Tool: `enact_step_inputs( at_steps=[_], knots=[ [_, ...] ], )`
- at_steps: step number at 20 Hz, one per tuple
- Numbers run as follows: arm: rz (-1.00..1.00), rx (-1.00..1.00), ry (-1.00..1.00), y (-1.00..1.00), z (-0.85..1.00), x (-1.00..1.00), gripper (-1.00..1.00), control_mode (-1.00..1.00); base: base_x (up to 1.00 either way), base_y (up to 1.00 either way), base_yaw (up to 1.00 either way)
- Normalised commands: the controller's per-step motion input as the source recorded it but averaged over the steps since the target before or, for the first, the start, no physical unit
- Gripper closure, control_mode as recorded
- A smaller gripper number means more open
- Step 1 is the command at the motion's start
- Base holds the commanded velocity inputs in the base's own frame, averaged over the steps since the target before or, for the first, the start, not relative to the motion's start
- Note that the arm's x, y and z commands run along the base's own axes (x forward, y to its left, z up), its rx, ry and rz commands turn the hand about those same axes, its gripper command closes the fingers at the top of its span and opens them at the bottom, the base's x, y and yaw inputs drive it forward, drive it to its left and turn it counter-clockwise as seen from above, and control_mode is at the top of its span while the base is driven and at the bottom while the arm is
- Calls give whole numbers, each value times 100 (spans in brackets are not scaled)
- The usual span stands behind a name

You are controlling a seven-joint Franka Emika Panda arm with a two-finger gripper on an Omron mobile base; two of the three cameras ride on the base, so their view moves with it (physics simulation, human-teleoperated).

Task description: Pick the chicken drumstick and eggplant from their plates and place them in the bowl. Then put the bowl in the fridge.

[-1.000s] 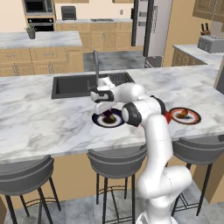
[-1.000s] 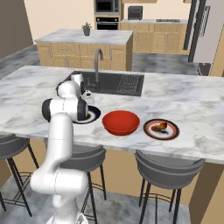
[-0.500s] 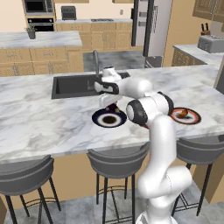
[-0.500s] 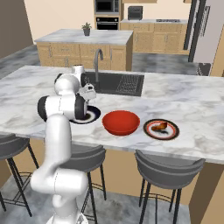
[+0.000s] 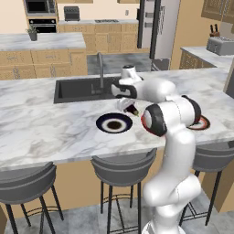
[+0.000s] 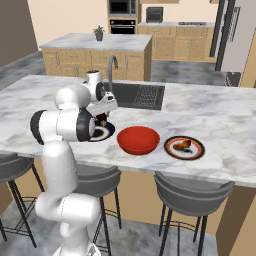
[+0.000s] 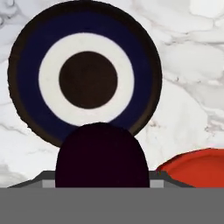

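The tool is clenched on the eggplant, lifted clear above the black-rimmed plate, and the red bowl lies just beside that plate on the tabletop, toward the drumstick's plate.

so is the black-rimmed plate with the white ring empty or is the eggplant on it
Empty. In the hand view the black-rimmed plate shows its bare dark centre, and the dark purple eggplant sits in the gripper above the counter.
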Motion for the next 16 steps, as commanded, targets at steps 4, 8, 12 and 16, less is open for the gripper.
enact_step_inputs(
  at_steps=[4, 8, 12, 16],
  knots=[
    [10, 0, -27, -63, 18, -60, 100, -100, 0, 0, 0],
    [12, 3, -14, -65, 13, -42, 100, -100, 0, 0, 0],
    [15, 1, -4, -64, 15, -32, 100, -100, 0, 0, 0],
    [19, -1, 10, -51, 12, -8, 100, -100, 0, 0, 0]
  ],
)
